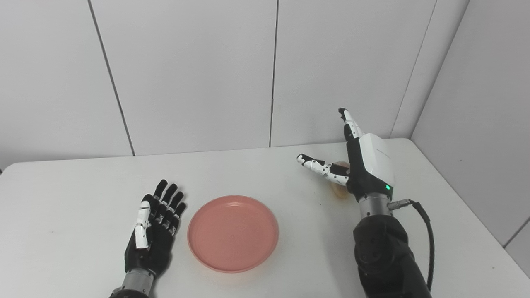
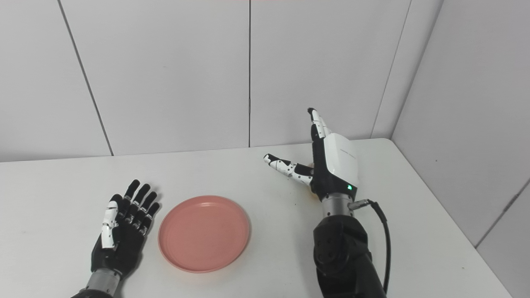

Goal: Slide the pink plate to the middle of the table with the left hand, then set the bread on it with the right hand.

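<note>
You're seeing the round, shallow pink plate sitting empty just right of your left hand, which is lying flat, fingers spread. Your right hand is standing open, mostly hiding the tan bread behind it.

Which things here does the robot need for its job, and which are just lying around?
For the job:
pink plate
bread, mostly hidden behind the right hand
left hand, open beside the plate
right hand, open at the bread

Just there:
table
cable on the right arm
</note>
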You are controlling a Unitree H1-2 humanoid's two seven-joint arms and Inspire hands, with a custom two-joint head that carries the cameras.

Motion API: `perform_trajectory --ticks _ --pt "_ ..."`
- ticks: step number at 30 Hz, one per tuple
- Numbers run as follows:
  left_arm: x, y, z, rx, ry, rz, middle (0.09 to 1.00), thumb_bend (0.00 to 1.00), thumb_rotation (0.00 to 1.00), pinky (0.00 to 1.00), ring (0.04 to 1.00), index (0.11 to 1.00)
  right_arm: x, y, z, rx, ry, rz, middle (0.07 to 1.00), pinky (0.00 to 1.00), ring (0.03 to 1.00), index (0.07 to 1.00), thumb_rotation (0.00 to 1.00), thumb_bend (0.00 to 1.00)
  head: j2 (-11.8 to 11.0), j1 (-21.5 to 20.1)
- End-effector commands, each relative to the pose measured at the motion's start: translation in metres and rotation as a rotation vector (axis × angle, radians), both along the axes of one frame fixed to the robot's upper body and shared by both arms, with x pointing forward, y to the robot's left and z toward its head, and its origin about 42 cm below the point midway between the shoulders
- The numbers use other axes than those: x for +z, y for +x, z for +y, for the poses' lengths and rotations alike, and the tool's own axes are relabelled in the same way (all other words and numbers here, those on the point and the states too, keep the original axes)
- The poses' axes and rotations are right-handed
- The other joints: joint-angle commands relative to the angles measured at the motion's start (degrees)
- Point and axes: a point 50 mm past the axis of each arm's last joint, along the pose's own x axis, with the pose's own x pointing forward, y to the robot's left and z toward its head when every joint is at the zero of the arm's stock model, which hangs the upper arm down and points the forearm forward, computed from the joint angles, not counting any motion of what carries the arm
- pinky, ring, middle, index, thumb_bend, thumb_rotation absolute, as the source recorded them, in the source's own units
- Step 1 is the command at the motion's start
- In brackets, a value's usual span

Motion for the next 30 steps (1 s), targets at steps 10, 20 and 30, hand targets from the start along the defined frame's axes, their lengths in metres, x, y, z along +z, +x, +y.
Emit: perform_trajectory --ticks 10,20,30 --pt "-0.028 -0.015 0.014 0.013 -0.008 0.138 0.979 0.29 1.0 1.0 0.976 0.978 0.008 0.022 -0.023 -0.13 -0.003 0.001 0.943 0.77 0.909 0.964 0.65 0.86 0.67 -0.7" --pt "-0.027 -0.016 0.014 0.011 -0.017 0.143 0.98 0.29 1.0 1.0 0.977 0.977 -0.003 0.038 -0.037 -0.169 0.023 0.08 0.953 0.82 0.933 0.972 0.62 0.87 1.14 -0.59" --pt "-0.026 -0.016 0.016 0.01 -0.022 0.151 0.975 0.29 1.0 1.0 0.975 0.974 -0.012 0.059 -0.039 -0.201 0.037 0.167 0.983 0.85 0.96 0.994 0.65 0.88 1.68 -1.05"
